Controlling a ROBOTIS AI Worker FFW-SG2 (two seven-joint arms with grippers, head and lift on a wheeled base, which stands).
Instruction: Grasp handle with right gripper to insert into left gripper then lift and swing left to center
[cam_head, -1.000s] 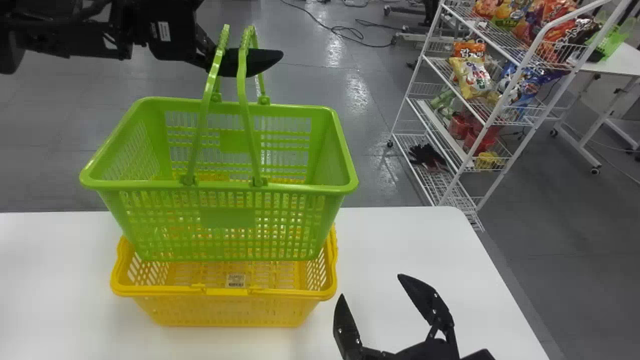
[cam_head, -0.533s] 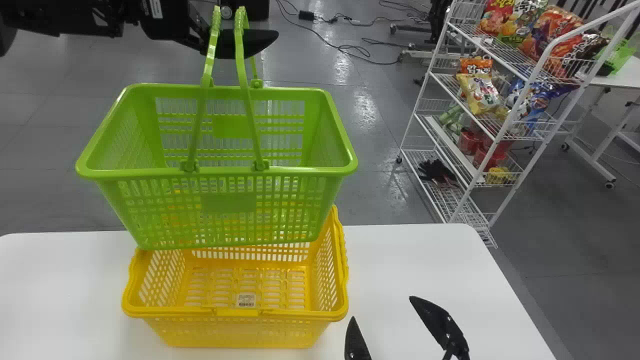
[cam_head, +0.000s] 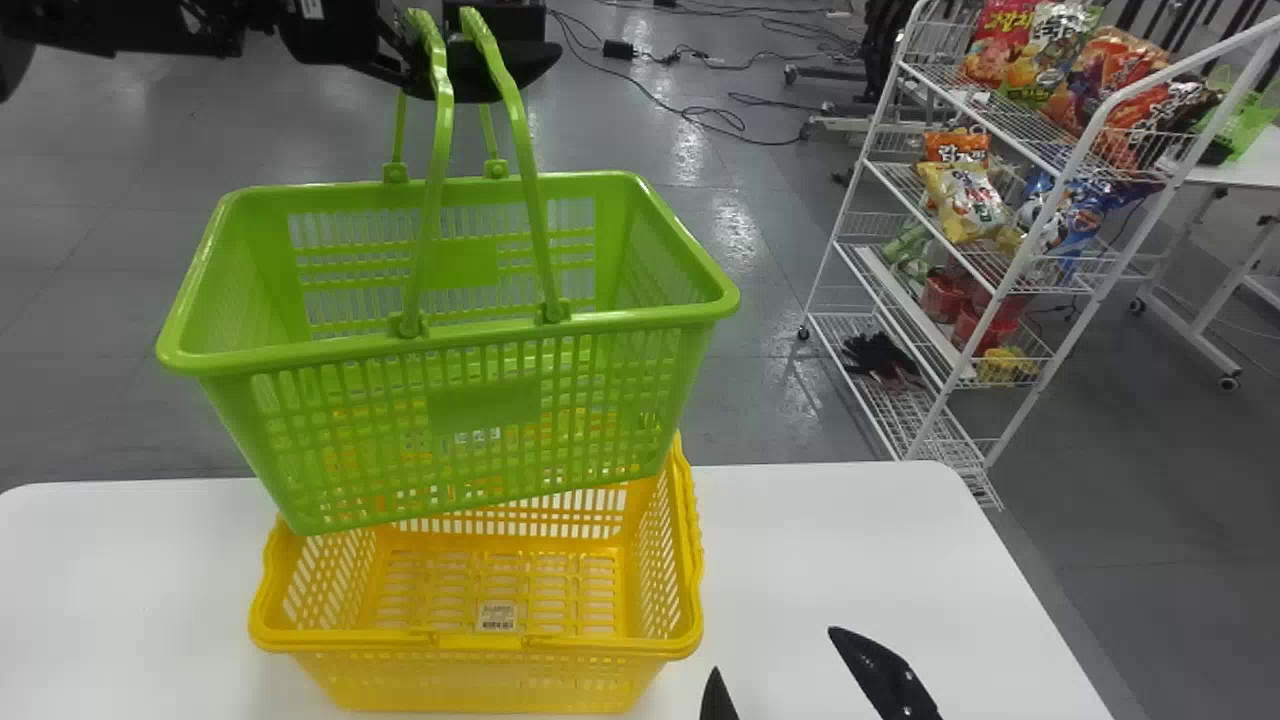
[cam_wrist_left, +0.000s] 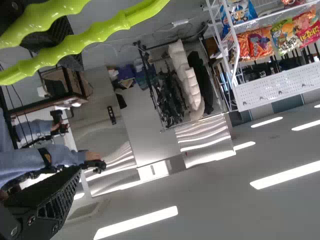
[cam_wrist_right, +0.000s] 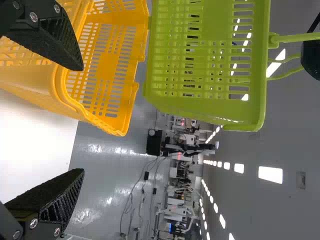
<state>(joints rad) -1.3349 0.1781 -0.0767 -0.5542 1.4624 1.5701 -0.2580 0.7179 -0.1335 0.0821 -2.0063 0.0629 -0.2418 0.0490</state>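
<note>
Layout of the workspace. The lower basket (cam_head: 470, 640) stood on the table (cam_head: 820, 560); the upper basket (cam_head: 485, 405) hung above it from the left gripper (cam_head: 545, 45). The right gripper (cam_head: 773, 650) lay to the lower basket's right, over the table. Behind the table, to the right, stood the rack (cam_head: 955, 370), with bags (cam_head: 962, 205) on its shelves and gloves (cam_head: 876, 354) on the lowest. Cables (cam_head: 715, 118) lay on the floor, left of the rack.

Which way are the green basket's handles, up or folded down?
Up. The green handles rise from the green basket, and their bumpy tops are high above its rim.
</note>
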